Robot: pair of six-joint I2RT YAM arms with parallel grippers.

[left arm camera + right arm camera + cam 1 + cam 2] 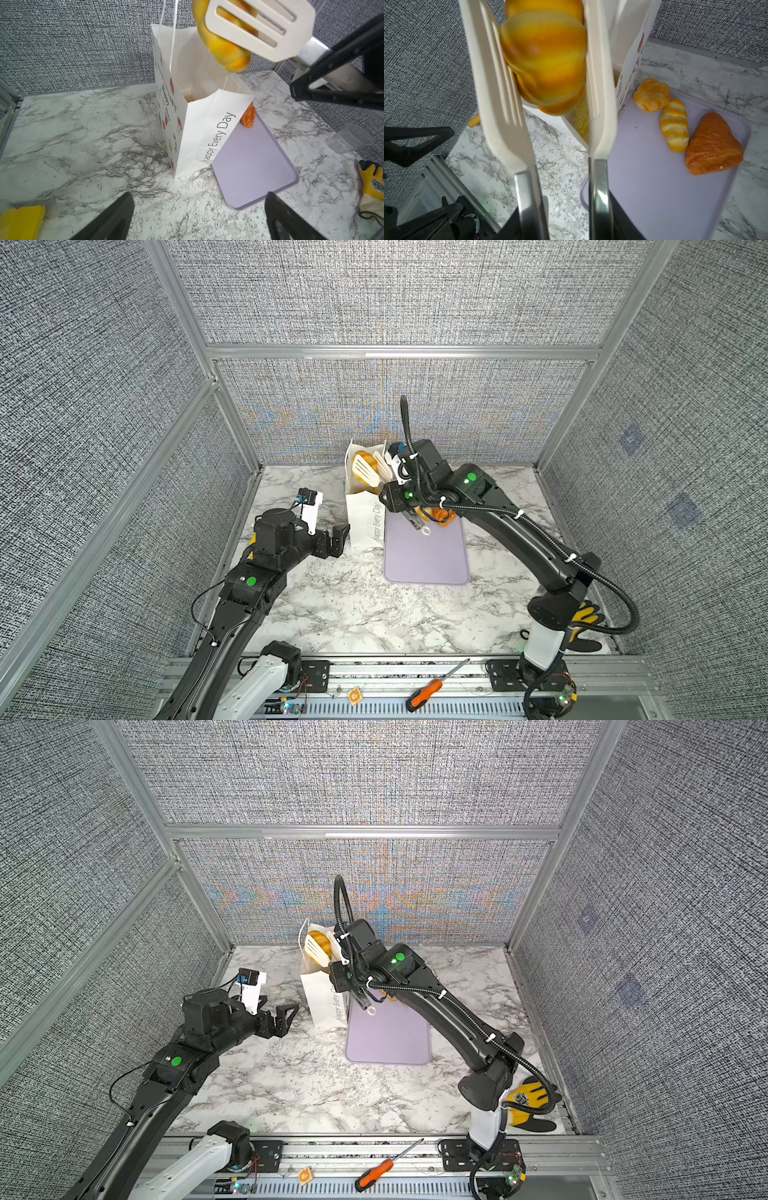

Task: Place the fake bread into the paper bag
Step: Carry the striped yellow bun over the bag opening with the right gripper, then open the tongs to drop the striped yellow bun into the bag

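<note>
The right hand (564, 216) is clamped round the steel handles of a pair of white slotted tongs (500, 93), and the tongs in turn pinch a golden piece of fake bread (544, 58) right above the open mouth of the paper bag (199, 128). The tongs give it reach: the blades can hang over the tall bag while the arm stays clear of the thin handles. It looks to me like the moment for letting the piece drop. Something yellow already shows inside the bag.

The left hand (336, 539) waits wide open just beside the bag's broad printed face, not touching it, I'd guess ready to steady the paper if it tips.

Three more pieces lie on the lilac tray (654, 166), which sits against the bag's foot – a pale round puff (651, 94), a striped roll (675, 126) and a darker orange croissant (714, 145), the last two touching.

The bench (353, 614) is white marble-pattern with grey veins, boxed in by grey woven panels on aluminium framing. A yellow work glove (586, 622) lies by the right arm's base and an orange-handled screwdriver (428, 691) on the front rail
</note>
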